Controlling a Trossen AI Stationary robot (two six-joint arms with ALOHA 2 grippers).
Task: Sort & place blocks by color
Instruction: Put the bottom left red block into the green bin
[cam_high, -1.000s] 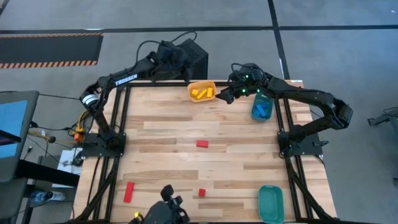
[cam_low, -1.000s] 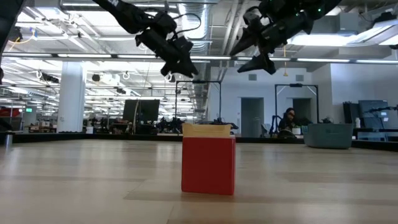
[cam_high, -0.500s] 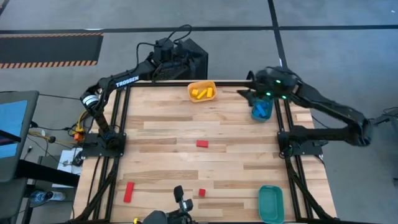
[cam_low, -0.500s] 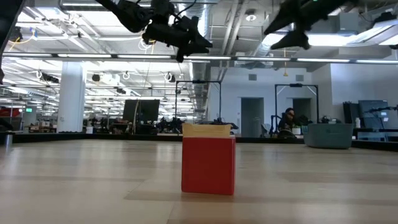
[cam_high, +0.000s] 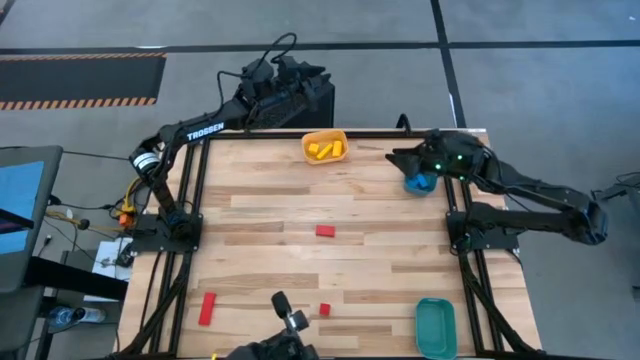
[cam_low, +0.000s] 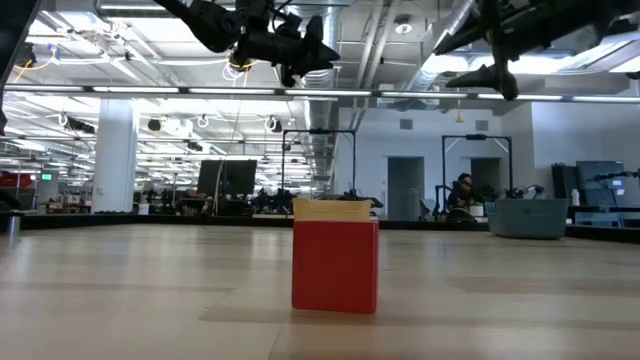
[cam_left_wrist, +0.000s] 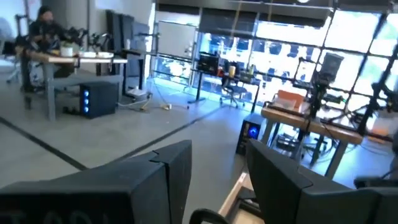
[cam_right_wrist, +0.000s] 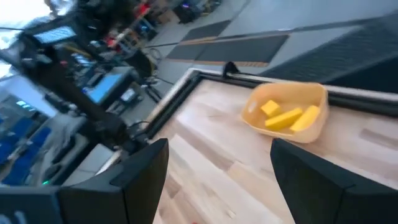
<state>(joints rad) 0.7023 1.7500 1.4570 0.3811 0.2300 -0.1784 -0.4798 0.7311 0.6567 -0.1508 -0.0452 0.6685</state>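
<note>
Yellow blocks (cam_right_wrist: 287, 116) show only from the right end effector (cam_right_wrist: 214, 180), spread wide, empty; left's gap unclear.

Yellow blocks (cam_high: 323, 150) lying together in orange tray (cam_high: 309, 138) at far edge. Small red block (cam_high: 325, 231) flat mid-surface, alone. Red bar (cam_high: 207, 308) lengthwise near front left edge. Tiny red cube (cam_high: 324, 310) near front edge, well apart from bar.

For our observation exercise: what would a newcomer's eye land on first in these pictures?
Probably the red block filling the middle of the low view, standing alone on the wooden table. Next, the orange tray of yellow blocks at the far edge, with the right gripper open beside the blue tray.
</note>
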